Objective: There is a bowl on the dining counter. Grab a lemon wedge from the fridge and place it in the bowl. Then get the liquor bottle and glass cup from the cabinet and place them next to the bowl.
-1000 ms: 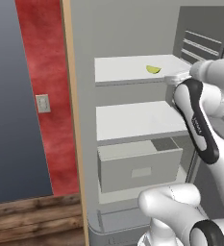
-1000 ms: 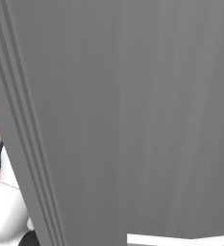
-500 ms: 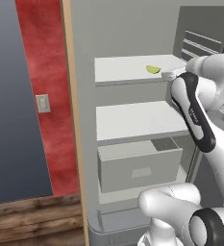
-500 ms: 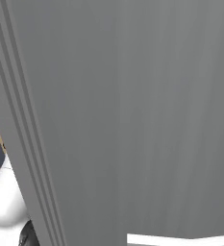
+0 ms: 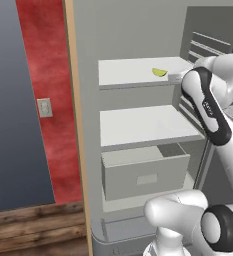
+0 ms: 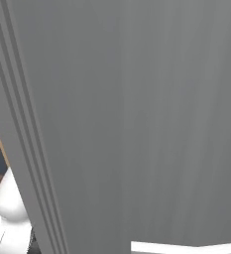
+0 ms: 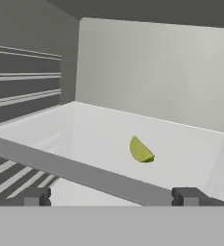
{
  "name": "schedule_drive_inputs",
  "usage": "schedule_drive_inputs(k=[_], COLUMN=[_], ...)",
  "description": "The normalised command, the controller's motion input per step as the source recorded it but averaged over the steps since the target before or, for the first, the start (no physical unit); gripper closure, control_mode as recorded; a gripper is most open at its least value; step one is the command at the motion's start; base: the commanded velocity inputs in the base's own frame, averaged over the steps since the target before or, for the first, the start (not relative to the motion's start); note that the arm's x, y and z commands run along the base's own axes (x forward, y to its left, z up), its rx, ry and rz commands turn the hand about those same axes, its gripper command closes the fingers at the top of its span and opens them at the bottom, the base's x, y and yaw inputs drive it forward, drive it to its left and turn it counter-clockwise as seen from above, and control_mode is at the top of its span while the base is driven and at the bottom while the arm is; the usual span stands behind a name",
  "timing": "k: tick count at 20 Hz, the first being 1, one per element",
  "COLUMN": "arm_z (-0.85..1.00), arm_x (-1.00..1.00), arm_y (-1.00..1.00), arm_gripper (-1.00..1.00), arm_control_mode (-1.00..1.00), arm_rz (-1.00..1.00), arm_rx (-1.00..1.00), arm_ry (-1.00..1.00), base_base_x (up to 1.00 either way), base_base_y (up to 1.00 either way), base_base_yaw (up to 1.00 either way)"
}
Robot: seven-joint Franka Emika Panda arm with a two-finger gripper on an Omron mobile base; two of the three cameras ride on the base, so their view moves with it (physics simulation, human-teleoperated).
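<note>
The lemon wedge (image 5: 159, 72) lies alone on the fridge's (image 5: 138, 75) top shelf (image 5: 133, 70), toward the shelf's right front corner, and it has not moved over the last second. What has changed is our arm (image 5: 208, 107): its dark-trimmed forearm has risen, and the wrist now sits just beside the shelf's right front edge. We read that as the reach for the wedge being well under way, with nothing grasped yet. From the hand view, the wedge (image 7: 141, 150) rests cut face up past the shelf's front lip, ahead of our gripper (image 7: 110, 196) and slightly to its right, and apart from it. The fingertips (image 7: 35, 196) are spread wide with nothing between them. The arm bends up from the base, elbow low, forearm angled up toward the shelf.
</note>
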Motion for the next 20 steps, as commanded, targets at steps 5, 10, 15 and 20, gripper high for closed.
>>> schedule_drive_inputs(k=[5,10,15,20], arm_z=[0.00,0.00,0.00,0.00], arm_x=[0.09,0.12,0.29,0.33], arm_y=[-0.18,-0.12,-0.01,0.00], arm_gripper=[-1.00,-1.00,-1.00,-1.00], arm_control_mode=[-1.00,-1.00,-1.00,-1.00], arm_rz=[0.11,0.01,-0.03,-0.01], arm_rx=[0.00,0.00,0.00,0.00], arm_ry=[0.00,0.00,0.02,0.01], base_base_x=[0.00,0.00,0.00,0.00], base_base_y=[0.00,0.00,0.00,0.00], base_base_yaw=[0.00,0.00,0.00,0.00])
